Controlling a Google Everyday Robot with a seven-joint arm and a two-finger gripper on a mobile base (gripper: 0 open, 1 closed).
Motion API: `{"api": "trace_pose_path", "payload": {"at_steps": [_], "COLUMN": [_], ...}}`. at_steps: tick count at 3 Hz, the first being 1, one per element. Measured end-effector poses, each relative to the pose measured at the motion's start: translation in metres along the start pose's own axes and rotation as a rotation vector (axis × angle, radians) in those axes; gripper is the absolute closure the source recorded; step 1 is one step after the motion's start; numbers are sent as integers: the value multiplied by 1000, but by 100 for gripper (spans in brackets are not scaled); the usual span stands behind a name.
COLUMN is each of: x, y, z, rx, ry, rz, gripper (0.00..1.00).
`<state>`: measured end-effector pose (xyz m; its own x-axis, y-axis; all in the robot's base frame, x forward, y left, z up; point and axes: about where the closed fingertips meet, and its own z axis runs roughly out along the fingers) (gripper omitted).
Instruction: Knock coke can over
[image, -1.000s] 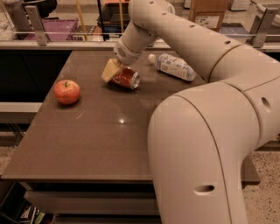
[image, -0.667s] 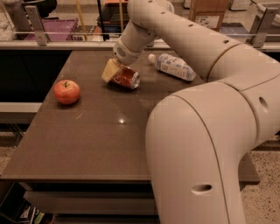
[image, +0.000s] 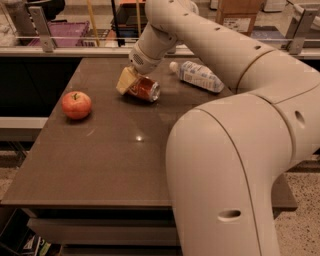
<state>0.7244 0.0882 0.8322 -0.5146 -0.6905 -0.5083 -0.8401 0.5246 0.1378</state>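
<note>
- so the small red aluminium coke can is lying on its side on the dark brown desk, toward the back edge and about mid-width, silver end facing right and a bit toward the camera
- the claw is right down at the can's left end, its tan tip up against the red body, looks like it's touching
- honestly can't tell whether the claw is clenched, released or grasping anything, the view just doesn't show it
- the big cream-coloured robot arm rises from the right foreground, arcs over the back of the desk and drops down to the can; its bulky lower part fills most of the right side
- a clear plastic bottle with a white cap and pale label is lying down too, near the can on its right, not touching it, cap end pointing left
- a round red apple sits stem up near the desk's left edge, well apart from the can
- behind the desk there's a purple crate off to the left
</note>
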Motion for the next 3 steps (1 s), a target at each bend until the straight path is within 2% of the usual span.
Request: {"api": "trace_pose_path", "payload": {"at_steps": [1, 2, 3], "x": [0, 0, 0], "y": [1, 1, 1], "z": [1, 2, 2], "rx": [-2, -3, -3], "ry": [2, 3, 3], "rz": [0, 0, 0], "gripper": [13, 0, 0]}}
